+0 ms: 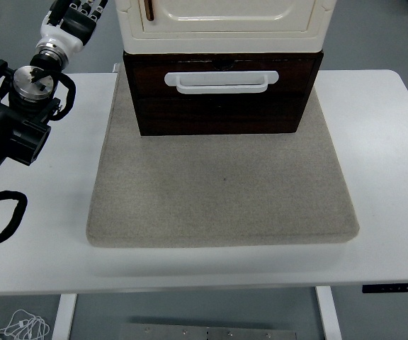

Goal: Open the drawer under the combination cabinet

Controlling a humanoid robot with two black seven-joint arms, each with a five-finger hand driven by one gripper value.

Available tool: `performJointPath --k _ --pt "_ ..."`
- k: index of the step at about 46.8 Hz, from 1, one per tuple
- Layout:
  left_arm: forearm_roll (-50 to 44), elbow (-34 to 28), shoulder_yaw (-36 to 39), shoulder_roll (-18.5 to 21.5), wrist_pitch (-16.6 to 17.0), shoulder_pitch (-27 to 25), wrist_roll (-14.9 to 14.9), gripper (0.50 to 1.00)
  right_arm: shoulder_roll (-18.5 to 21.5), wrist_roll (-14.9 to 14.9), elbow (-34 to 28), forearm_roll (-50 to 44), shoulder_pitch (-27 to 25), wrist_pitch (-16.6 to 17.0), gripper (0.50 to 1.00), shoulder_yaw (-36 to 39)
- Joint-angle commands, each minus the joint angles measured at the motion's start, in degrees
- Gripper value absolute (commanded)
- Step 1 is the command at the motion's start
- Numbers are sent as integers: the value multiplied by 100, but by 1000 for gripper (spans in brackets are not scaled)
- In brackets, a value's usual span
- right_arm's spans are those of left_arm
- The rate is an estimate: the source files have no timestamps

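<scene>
The robot's left hand (76, 14) is raised at the table's (388, 142) far left corner; whether its fingers are clenched or loose cannot be made out. To its right, well apart, the dark wooden drawer (222, 106) with a white handle (222, 81) sits shut beneath the cream cabinet (222, 28), on a grey mat (222, 191).

Cabinet at the back, mat out front.
The mat (222, 191) lies mid-worktop (381, 177); at its far end sits the drawer (222, 95), handle (222, 81) facing us, cabinet (222, 25) stacked on top. Left robot hand (76, 14) is up at far left.
</scene>
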Motion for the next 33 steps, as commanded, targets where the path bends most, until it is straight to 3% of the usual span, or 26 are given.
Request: performJointPath --k 1,8,33 --pt "0 -6 0 3 -6 9 0 1000 0 0 7 1 0 0 926 0" --pt "-8 12 -18 73 -216 9 9 1000 0 0 7 1 0 0 926 0" --pt "0 -14 0 328 -243 -272 44 1000 0 0 -1 1 0 0 926 0"
